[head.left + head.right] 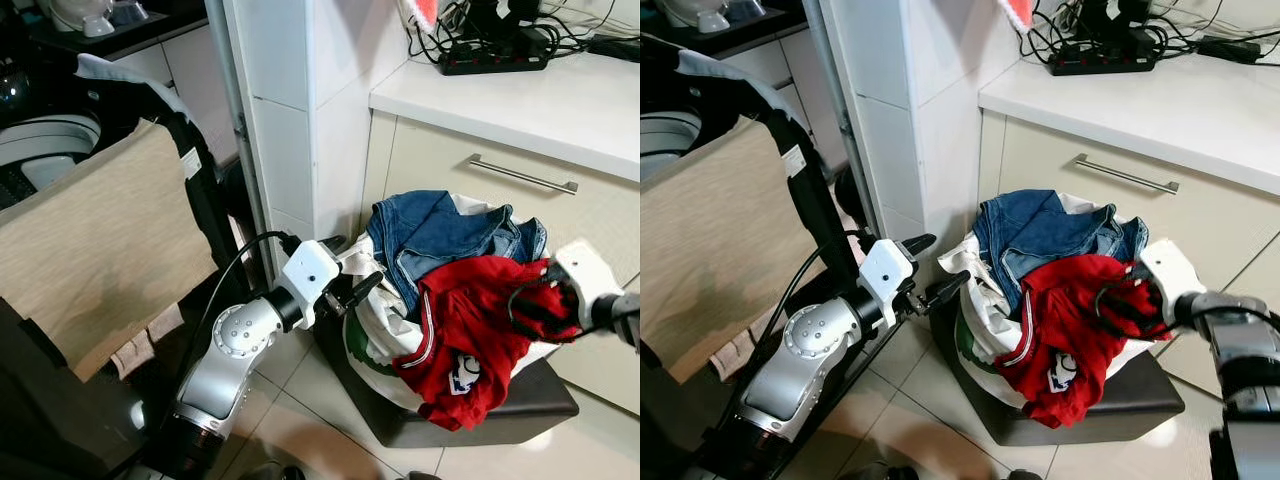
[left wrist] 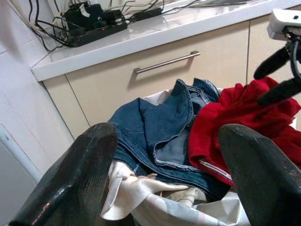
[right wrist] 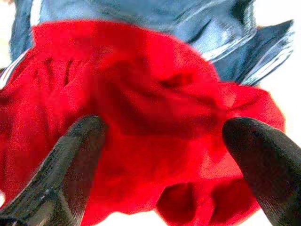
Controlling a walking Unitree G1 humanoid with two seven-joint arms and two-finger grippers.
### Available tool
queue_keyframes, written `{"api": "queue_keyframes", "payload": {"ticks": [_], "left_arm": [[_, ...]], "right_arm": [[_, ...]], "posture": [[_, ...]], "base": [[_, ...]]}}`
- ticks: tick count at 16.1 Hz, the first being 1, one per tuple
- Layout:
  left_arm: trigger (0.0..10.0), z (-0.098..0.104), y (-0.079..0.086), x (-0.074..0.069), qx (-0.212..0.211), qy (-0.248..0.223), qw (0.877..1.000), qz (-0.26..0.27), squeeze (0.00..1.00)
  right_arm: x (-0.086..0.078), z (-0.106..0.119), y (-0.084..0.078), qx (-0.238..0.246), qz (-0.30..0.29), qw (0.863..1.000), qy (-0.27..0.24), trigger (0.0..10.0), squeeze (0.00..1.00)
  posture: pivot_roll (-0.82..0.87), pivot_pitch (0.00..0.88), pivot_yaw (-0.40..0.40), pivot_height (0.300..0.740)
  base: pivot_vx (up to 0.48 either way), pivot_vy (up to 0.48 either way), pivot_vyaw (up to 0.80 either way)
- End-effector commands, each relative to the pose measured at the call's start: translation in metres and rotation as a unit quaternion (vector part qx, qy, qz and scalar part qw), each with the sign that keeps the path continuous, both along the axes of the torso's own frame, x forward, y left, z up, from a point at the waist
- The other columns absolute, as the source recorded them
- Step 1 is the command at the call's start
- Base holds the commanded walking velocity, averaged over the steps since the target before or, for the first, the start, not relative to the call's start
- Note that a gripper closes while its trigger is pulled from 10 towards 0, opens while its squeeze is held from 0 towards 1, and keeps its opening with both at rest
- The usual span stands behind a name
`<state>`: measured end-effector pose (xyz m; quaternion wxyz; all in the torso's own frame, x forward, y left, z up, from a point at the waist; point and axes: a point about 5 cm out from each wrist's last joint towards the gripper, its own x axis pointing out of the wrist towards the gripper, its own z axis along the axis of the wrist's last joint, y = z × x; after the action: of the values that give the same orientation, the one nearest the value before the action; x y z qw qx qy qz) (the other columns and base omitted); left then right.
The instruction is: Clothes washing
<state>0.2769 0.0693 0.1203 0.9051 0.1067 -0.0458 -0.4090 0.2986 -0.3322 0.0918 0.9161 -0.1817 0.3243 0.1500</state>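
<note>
The red garment (image 1: 470, 335) lies on top of the heap in the laundry basket (image 1: 480, 410), spilling over the basket's front edge, with the blue jeans (image 1: 430, 235) bunched just behind it and a white cloth (image 1: 365, 320) hanging down the side toward the tiled pillar (image 1: 290, 110). The right pincer (image 1: 535, 290) is the nearer one: it sits right at the red garment's upper edge, on the side toward the cabinet drawer (image 1: 500, 190), its fingers (image 3: 70, 160) spread apart with the red fabric directly ahead between them and nothing clamped yet. A short push forward and down looks enough to take hold. The left pincer (image 1: 355, 290) hovers at the basket's opposite side, beside the white cloth, its fingers (image 2: 80, 174) likewise apart and empty, aimed across the jeans.
</note>
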Motion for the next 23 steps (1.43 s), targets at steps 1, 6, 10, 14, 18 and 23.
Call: {"api": "queue_keyframes", "payload": {"ticks": [1,6,10,14,18,23], "left_arm": [[10.0,0.002,0.0,0.0,0.004,-0.003,1.0,-0.002,0.0],[10.0,0.002,-0.002,-0.001,0.004,0.002,1.0,0.001,0.0],[10.0,0.003,-0.002,-0.001,0.007,0.002,1.0,0.002,0.0],[10.0,0.006,-0.004,-0.001,0.003,0.0,1.0,0.009,0.0],[10.0,0.01,-0.002,0.0,0.004,-0.004,1.0,0.016,0.0],[10.0,0.013,-0.001,0.0,0.007,-0.005,1.0,0.02,0.0]], "right_arm": [[0.004,0.005,-0.002,-0.013,-0.004,1.0,-0.012,10.0,1.0],[0.001,-0.005,-0.005,-0.15,0.056,0.985,0.057,10.0,0.8],[0.007,-0.009,0.001,-0.175,0.031,0.983,0.041,10.0,0.0],[0.014,-0.036,0.034,-0.152,-0.053,0.987,-0.016,10.0,0.0],[0.0,-0.069,0.061,-0.143,-0.049,0.988,0.014,10.0,0.0],[-0.015,-0.088,0.068,-0.139,-0.04,0.987,0.07,0.0,0.0]], "posture": [[-0.18,0.0,0.049,0.74],[-0.17,0.0,0.054,0.74],[-0.17,0.0,0.053,0.74],[-0.15,0.0,0.046,0.74],[-0.12,0.0,0.048,0.74],[-0.12,0.0,0.051,0.74]], "base": [[0.0,0.0,0.0],[0.0,0.0,0.0],[0.0,0.0,0.0],[0.0,0.0,0.0],[0.0,0.0,0.0],[0.0,0.0,0.0]]}}
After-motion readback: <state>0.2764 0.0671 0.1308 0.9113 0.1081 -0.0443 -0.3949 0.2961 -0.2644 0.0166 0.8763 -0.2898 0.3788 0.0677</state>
